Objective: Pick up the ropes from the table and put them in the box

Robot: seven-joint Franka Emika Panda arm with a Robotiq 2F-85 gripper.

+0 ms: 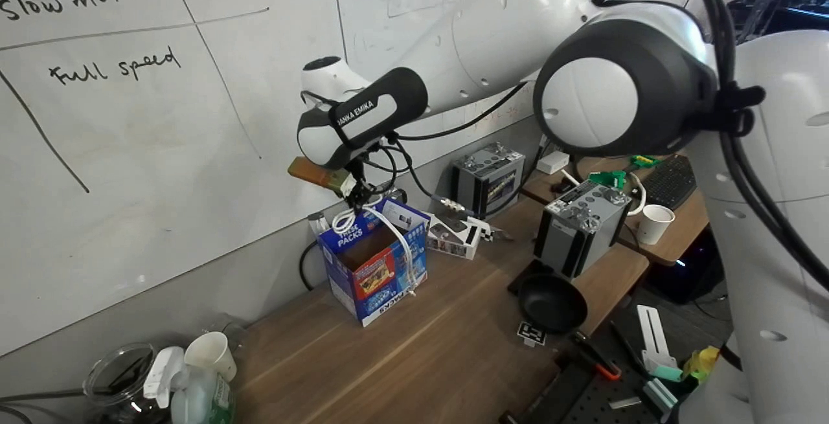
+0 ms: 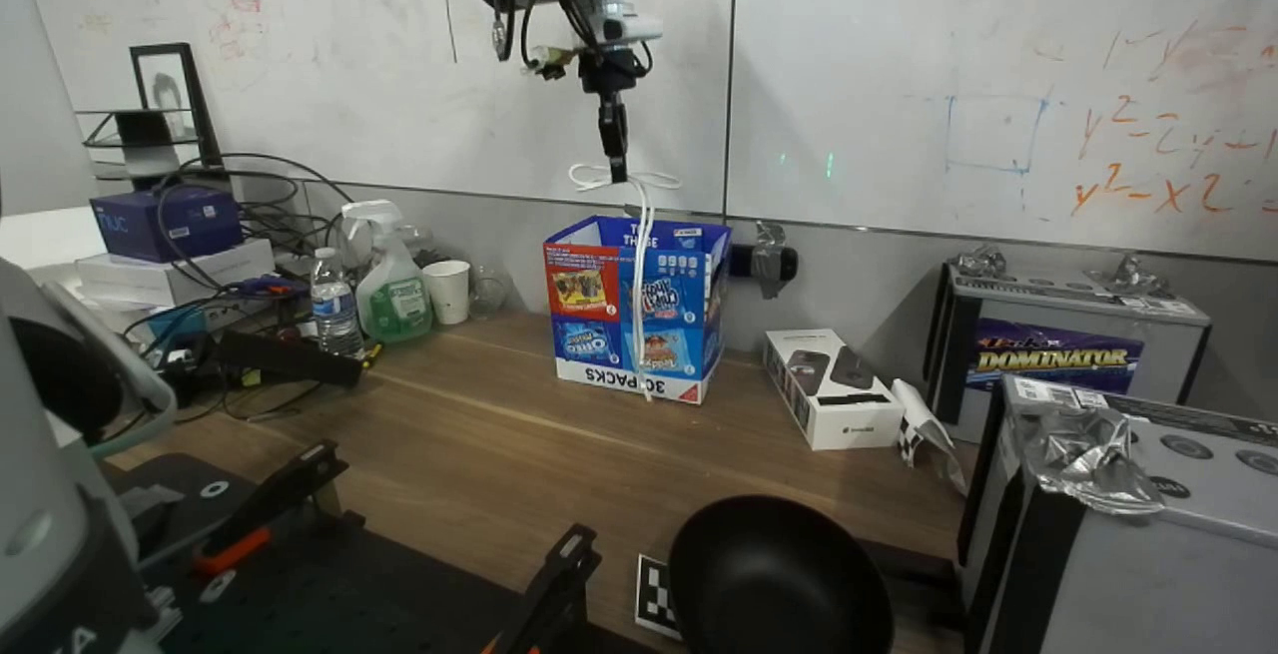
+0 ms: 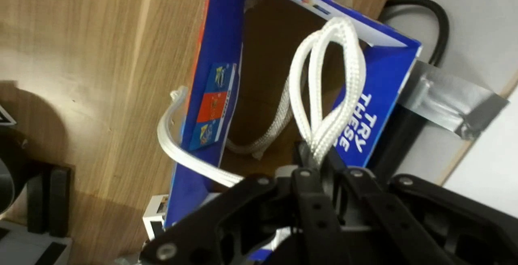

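Observation:
The blue box stands open-topped on the table against the wall, also in an exterior view and the wrist view. My gripper is shut on a white rope, whose loops stick out past the fingertips. In both exterior views the gripper is above the box opening. Long strands of the rope hang down outside the box's printed face, ending near its bottom edge. A white rope piece shows inside the box; I cannot tell whether it belongs to the held rope.
A white phone box lies beside the blue box. A black pan and grey metal cases stand nearer the robot. A spray bottle and paper cup stand along the wall. The whiteboard rises close behind.

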